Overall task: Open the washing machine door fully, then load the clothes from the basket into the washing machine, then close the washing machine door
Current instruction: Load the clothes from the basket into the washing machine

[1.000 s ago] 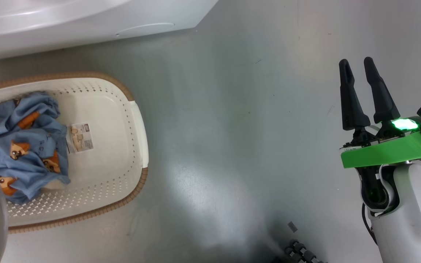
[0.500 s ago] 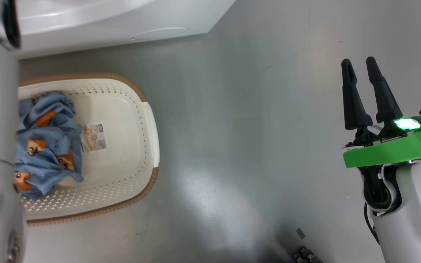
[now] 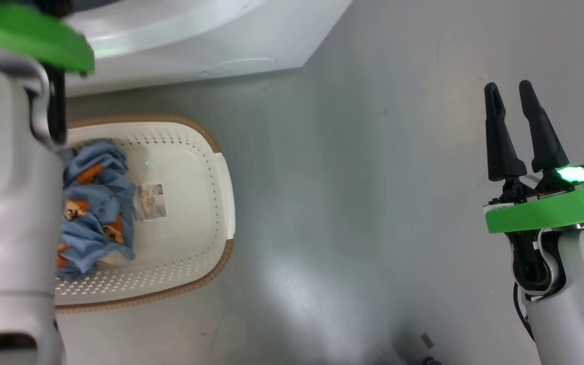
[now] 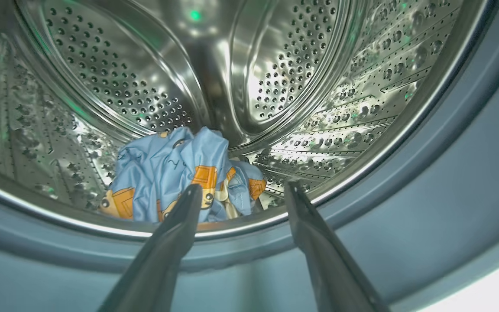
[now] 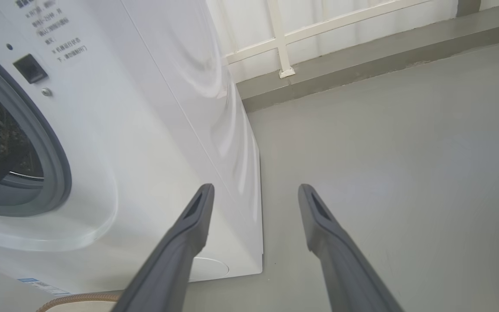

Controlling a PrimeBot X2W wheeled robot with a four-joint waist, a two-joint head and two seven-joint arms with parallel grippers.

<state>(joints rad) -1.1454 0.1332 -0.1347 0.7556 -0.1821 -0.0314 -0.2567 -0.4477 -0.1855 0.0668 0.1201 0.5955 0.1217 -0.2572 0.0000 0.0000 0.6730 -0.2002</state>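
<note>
My left gripper (image 4: 243,188) is open at the mouth of the washing machine (image 3: 195,45), its fingers apart and empty over the grey gasket (image 4: 405,208). Just beyond its tips, light-blue clothes (image 4: 176,173) with orange figures lie in the steel drum (image 4: 275,65). More of the clothes (image 3: 94,203) lie in the left part of the cream basket (image 3: 206,203) on the floor, partly hidden by my left forearm (image 3: 8,203). My right gripper (image 3: 509,88) is open and empty over the floor, far right of the basket. The washing machine door is out of view.
The grey floor (image 3: 348,203) stretches between the basket and my right arm. In the right wrist view the machine's white side (image 5: 180,108) stands left of my right gripper (image 5: 256,190), with a low wall and white railing (image 5: 284,43) behind it.
The head camera has shifted, so the basket and machine sit further right in the picture. My left forearm and its green wrist plate have come further into view. The right arm has moved only a little.
</note>
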